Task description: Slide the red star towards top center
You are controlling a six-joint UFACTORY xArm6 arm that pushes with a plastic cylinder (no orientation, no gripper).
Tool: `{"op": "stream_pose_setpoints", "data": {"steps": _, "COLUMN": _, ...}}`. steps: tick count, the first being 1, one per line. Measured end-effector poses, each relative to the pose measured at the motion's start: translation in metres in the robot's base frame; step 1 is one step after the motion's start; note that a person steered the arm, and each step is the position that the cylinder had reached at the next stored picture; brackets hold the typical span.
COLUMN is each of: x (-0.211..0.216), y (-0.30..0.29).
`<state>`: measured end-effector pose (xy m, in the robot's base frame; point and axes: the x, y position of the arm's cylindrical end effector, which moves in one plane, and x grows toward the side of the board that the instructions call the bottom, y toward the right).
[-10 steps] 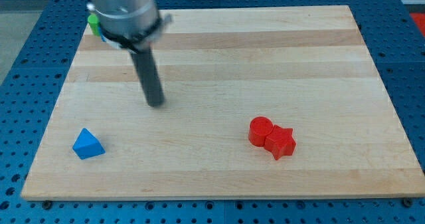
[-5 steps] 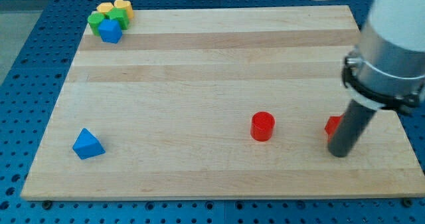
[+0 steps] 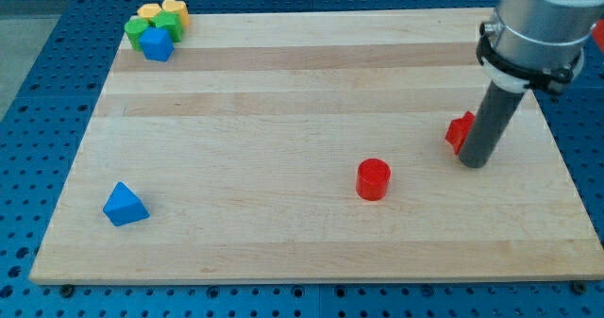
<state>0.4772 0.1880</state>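
The red star (image 3: 460,131) lies at the board's right side, partly hidden behind my rod. My tip (image 3: 475,162) touches the board just to the right of and below the star, against it. A red cylinder (image 3: 373,178) stands to the lower left of the star, well apart from it.
A blue triangular block (image 3: 125,205) sits at the lower left. A cluster of yellow blocks (image 3: 162,11), two green blocks (image 3: 139,28) and a blue block (image 3: 157,44) sits at the top left corner. The wooden board (image 3: 302,92) lies on a blue perforated table.
My tip crossed from the left to the right side, then moved up the view. The red star has left the red cylinder and moved right and up.
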Motion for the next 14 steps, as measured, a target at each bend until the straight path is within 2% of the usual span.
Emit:
{"op": "stream_pose_setpoints", "data": {"steps": 2, "x": -0.052, "y": 0.017}}
{"op": "stream_pose_setpoints", "data": {"steps": 4, "x": -0.112, "y": 0.010}}
{"op": "stream_pose_setpoints", "data": {"steps": 5, "x": -0.124, "y": -0.025}}
{"op": "stream_pose_setpoints", "data": {"steps": 9, "x": -0.078, "y": -0.132}}
{"op": "stream_pose_setpoints", "data": {"steps": 10, "x": -0.082, "y": -0.142}}
{"op": "stream_pose_setpoints", "data": {"steps": 11, "x": -0.086, "y": -0.110}}
{"op": "stream_pose_setpoints", "data": {"steps": 12, "x": -0.109, "y": -0.094}}
{"op": "stream_pose_setpoints", "data": {"steps": 14, "x": -0.153, "y": -0.101}}
